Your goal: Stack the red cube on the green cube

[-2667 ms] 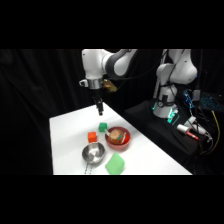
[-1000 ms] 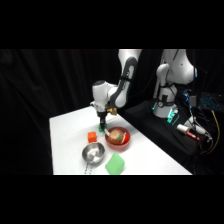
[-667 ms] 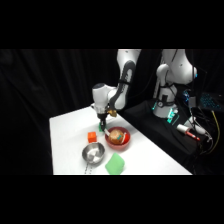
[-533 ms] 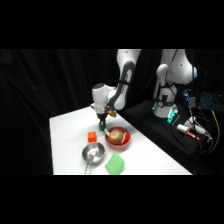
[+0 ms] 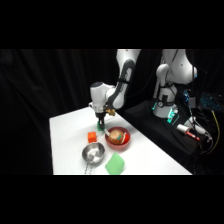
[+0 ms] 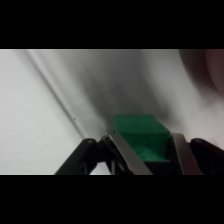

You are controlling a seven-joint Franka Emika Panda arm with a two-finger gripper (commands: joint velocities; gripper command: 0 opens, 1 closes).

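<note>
Claw [image 6: 145, 155] down over the green cube [image 6: 140, 137], not the red cube [image 5: 92, 136].
Our fingers are closed on green (right block); we should lift it and carry it over to red.

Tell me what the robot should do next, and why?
Probably lift the green cube and shift over to the small red-orange cube. The gripper is down at the small teal-green cube, with one finger on each side of it. That green one is meant to go on top, while the red one sits apart on the white table, untouched.
</note>
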